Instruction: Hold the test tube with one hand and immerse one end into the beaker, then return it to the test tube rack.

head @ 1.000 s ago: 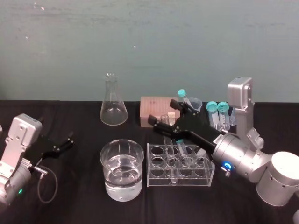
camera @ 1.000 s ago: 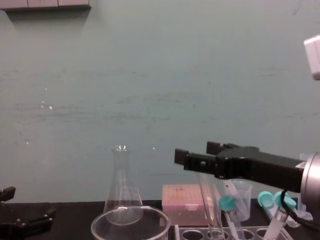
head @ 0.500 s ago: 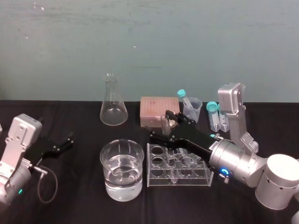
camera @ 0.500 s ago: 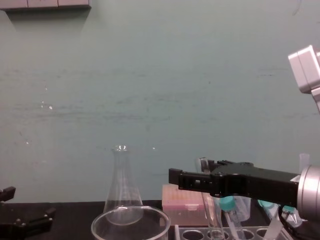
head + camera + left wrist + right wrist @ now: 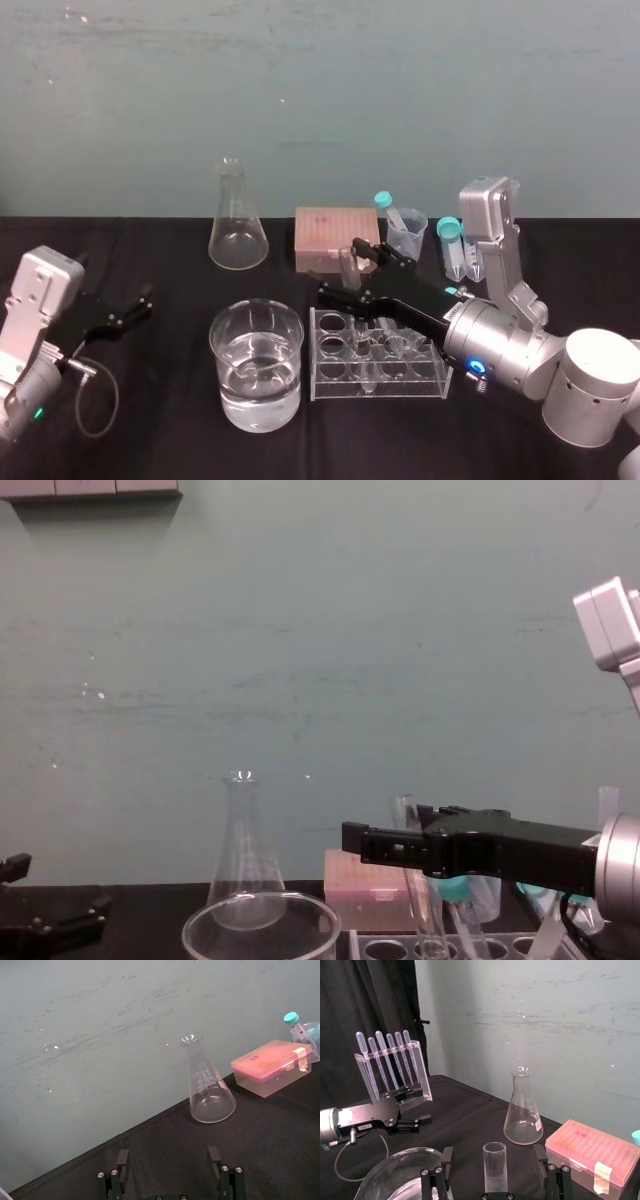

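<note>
As it lowered, right gripper (image 5: 342, 270) — straddling test tube (image 5: 495, 1167)

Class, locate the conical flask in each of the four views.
Head view: flask at back, left of centre, pink box to its right.
Chest view: flask low, left of centre, behind the beaker.
Left wrist view: flask ahead of the left gripper.
Right wrist view: flask beyond the right gripper.
Shared landmark: the pink box beside it.
</note>
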